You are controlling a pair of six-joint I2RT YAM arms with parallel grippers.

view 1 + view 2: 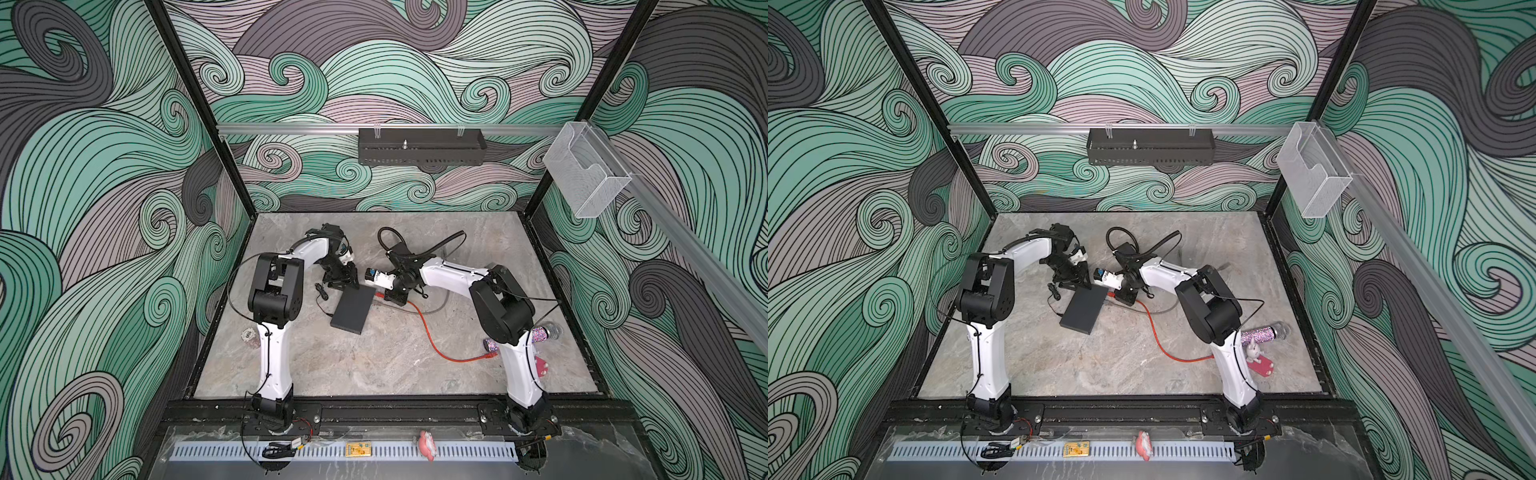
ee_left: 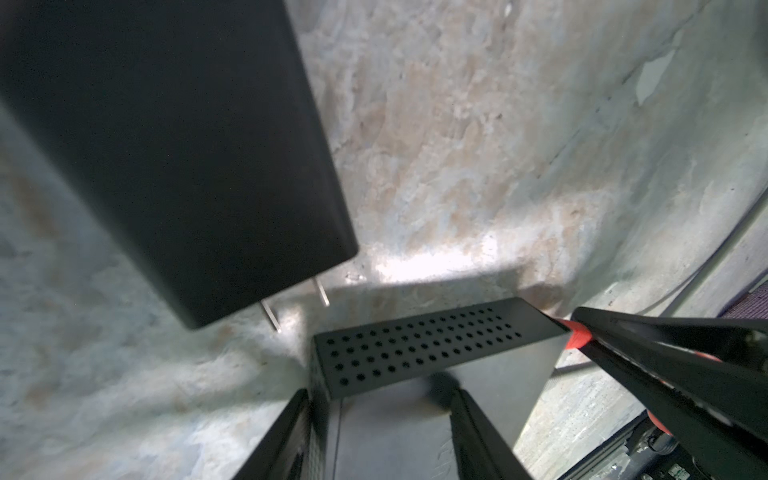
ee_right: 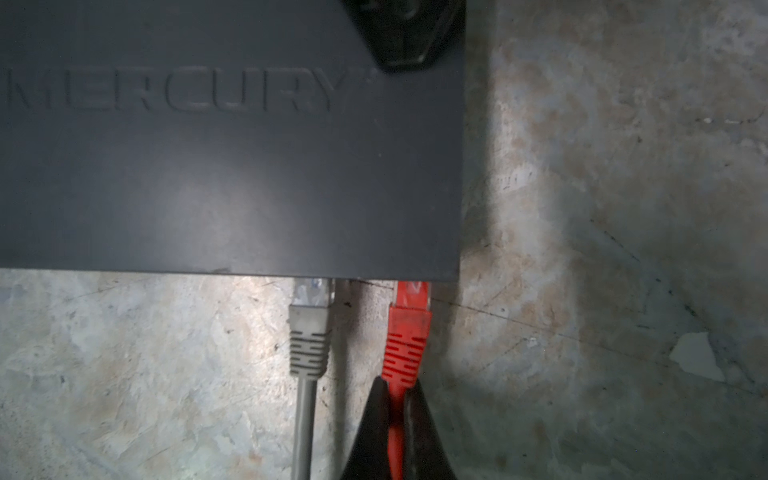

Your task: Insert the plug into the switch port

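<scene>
The switch (image 1: 353, 307) (image 1: 1083, 309) lies flat mid-table, a thin matte-black box. My left gripper (image 1: 345, 284) (image 2: 380, 392) straddles its far corner with the jaws apart. One of its fingers (image 2: 291, 436) stands outside a perforated side, and the other rests on the plain top (image 3: 407, 37). My right gripper (image 1: 384, 296) (image 3: 401, 384) is shut on the red plug (image 3: 409, 328) at the rear of its boot. The plug's head meets the switch's (image 3: 249, 187) edge beside a grey plug (image 3: 309, 332), about as deep. The port is hidden under that edge.
A black adapter (image 2: 187, 166) with two metal prongs looms blurred near the left wrist camera. The red cable (image 1: 432, 340) trails toward the right arm's base. A chip stack (image 1: 252, 336), a glitter microphone (image 1: 544, 332) and a pink toy (image 1: 540, 365) sit at the table's sides.
</scene>
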